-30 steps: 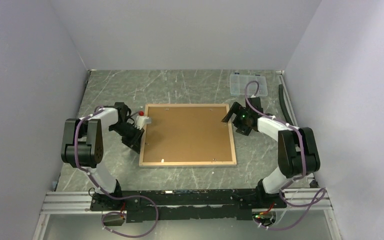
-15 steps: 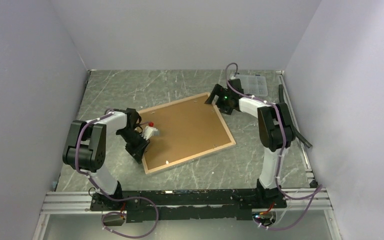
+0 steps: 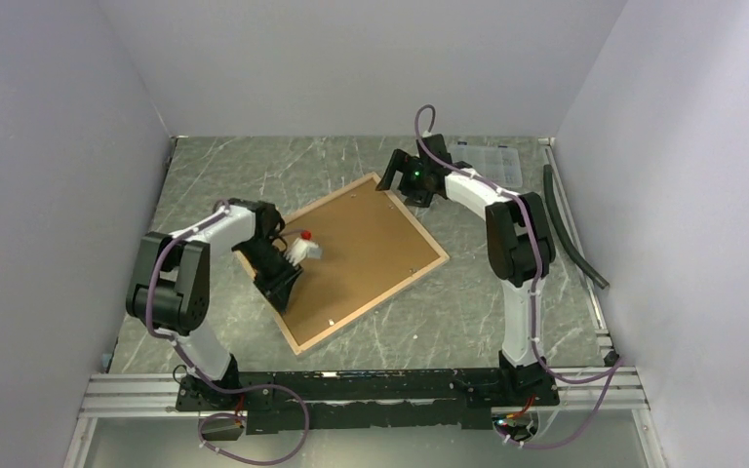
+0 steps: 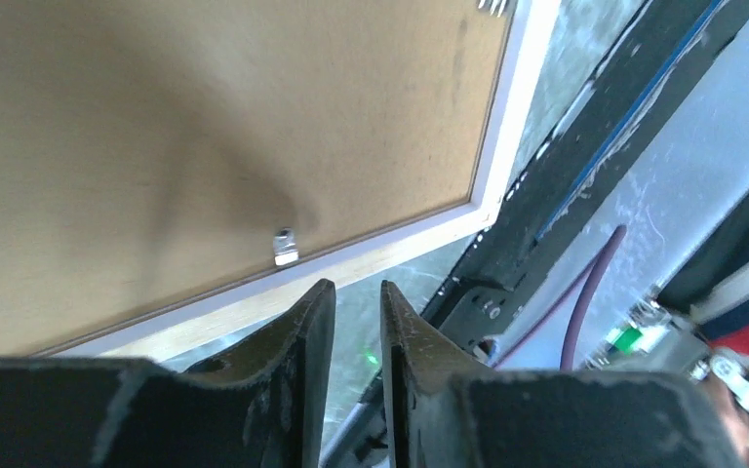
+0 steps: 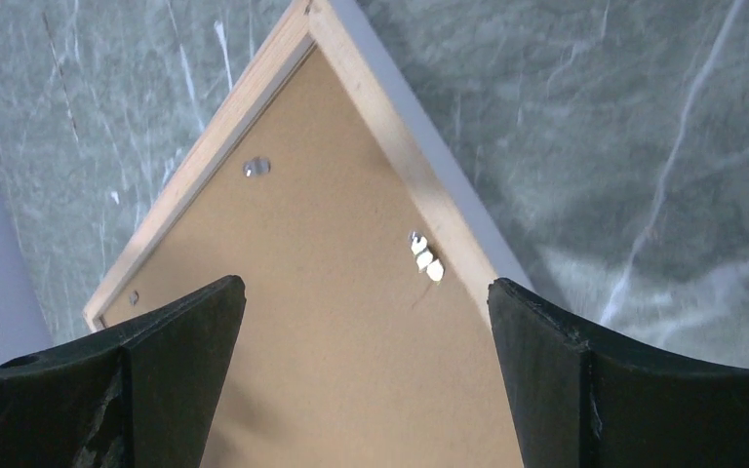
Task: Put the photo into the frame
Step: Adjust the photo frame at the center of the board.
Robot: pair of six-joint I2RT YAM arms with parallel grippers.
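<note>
Wood-backed, the frame (image 3: pixel 372 303) is lying face down, slanted, on the surface (image 3: pixel 224 166); probably stiff, light, fragile, so a rail (image 5: pixel 419 210) seems the best hold; right claw (image 5: pixel 366 292) is gaping empty around its upper corner; left claw (image 4: pixel 356 292), nearly closed, is holding nothing; photo is not showing.

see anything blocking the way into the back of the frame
Yes: the brown backing panel fills the back of the frame, with small metal tabs at its edge. The photo is not in view.

Light-wood frame (image 3: pixel 374 305), brown backing panel (image 3: pixel 361 253), grey-green table (image 3: pixel 254 166) marbled with white veins.
</note>
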